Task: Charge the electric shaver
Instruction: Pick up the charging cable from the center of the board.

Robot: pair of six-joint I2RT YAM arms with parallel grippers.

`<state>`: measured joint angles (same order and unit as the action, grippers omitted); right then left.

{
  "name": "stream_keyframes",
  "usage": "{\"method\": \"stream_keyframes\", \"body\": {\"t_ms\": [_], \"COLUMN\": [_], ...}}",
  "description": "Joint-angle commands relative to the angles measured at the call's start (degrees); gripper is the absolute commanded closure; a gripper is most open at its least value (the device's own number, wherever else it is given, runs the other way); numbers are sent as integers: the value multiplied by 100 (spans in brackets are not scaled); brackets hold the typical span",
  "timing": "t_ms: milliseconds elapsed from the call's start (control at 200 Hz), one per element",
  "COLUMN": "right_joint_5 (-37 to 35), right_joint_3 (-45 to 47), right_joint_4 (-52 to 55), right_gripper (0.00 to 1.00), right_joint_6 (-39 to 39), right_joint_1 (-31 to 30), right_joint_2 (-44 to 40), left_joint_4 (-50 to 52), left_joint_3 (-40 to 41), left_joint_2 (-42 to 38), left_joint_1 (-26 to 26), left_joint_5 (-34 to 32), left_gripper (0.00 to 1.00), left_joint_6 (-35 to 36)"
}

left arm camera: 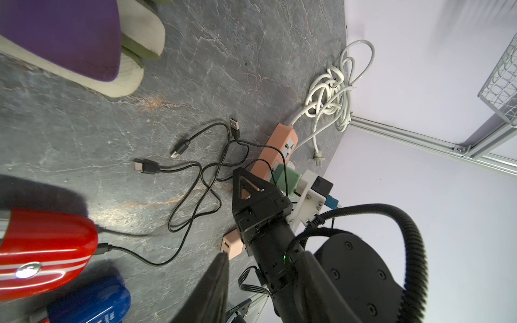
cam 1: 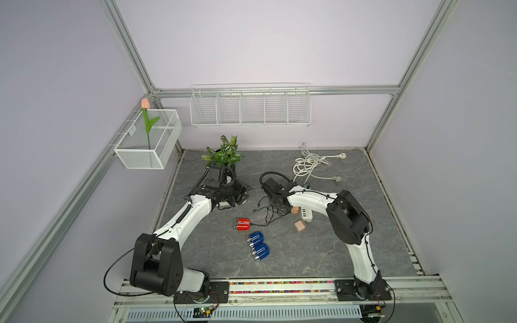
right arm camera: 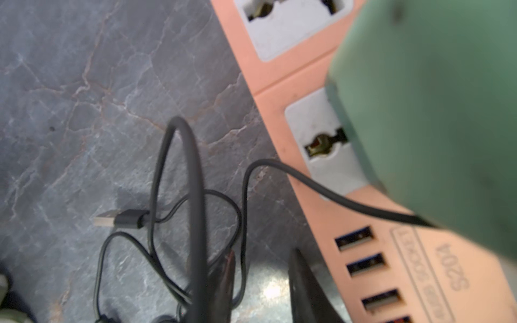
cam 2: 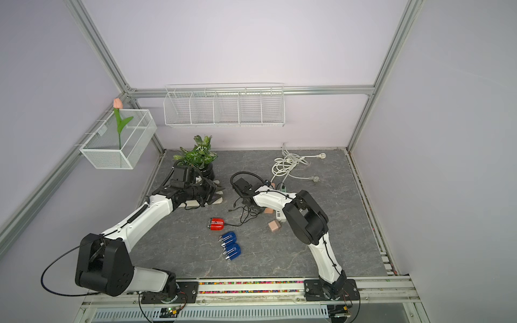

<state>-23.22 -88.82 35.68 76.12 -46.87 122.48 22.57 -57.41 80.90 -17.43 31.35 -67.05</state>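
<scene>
The red electric shaver [cam 1: 242,224] [cam 2: 216,224] lies mid-table with a black cable [left arm camera: 134,254] plugged into its end. That cable runs into a loose tangle [left arm camera: 201,190] with free USB plugs [left arm camera: 235,125] beside the pink power strip [left arm camera: 279,145] [right arm camera: 279,72]. My right gripper [cam 1: 279,208] [right arm camera: 264,268] hangs low over the tangle next to the strip's USB ports [right arm camera: 355,239]. It is open, with bare floor between its fingers and cables brushing one finger. My left gripper [cam 1: 246,192] is open and empty, farther left above a slipper.
Two blue shavers [cam 1: 255,238] [cam 1: 260,251] lie just in front of the red one. A green adapter [left arm camera: 286,179] sits in the strip. Pink cubes [cam 1: 300,226], a coiled white cord [cam 1: 307,165], a potted plant [cam 1: 223,155] and a purple slipper [left arm camera: 70,36] stand around.
</scene>
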Motion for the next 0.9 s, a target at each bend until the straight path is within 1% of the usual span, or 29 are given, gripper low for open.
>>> {"method": "stream_keyframes", "body": {"t_ms": [0, 60, 235, 330, 430, 605, 695, 775, 830, 895], "right_joint_5": [-71, -107, -320, -401, -418, -132, 18, 177, 283, 412], "right_joint_3": [20, 72, 118, 157, 265, 590, 821, 1153, 1468, 1932], "right_joint_4": [180, 134, 89, 147, 208, 307, 279, 52, -223, -863], "right_gripper": [73, 79, 93, 93, 93, 93, 93, 93, 93, 93], "right_joint_6": [335, 393, 467, 504, 496, 586, 639, 739, 825, 804], "right_joint_1": [7, 10, -20, -36, -72, -116, -154, -155, -148, -92], "right_joint_2": [221, 198, -40, -330, -820, -1697, -2072, -2444, -2761, -3176], "left_joint_4": [-46, -47, -56, -55, 11, 145, 78, 43, -17, -42], "left_joint_3": [9, 22, 48, 52, 25, 40, 126, 159, 175, 220], "left_joint_2": [-139, -153, -209, -224, -255, -284, -321, -373, -423, -501], "left_joint_1": [-41, -40, -49, -48, -47, -72, -117, -244, -409, -575], "left_joint_5": [-15, -20, -7, -15, -15, -42, 44, 98, 83, 17], "left_gripper": [57, 57, 58, 58, 58, 56, 53, 48, 44, 40], "left_joint_6": [6, -5, -2, -12, -10, -109, -469, -1051, -1474, -2022]}}
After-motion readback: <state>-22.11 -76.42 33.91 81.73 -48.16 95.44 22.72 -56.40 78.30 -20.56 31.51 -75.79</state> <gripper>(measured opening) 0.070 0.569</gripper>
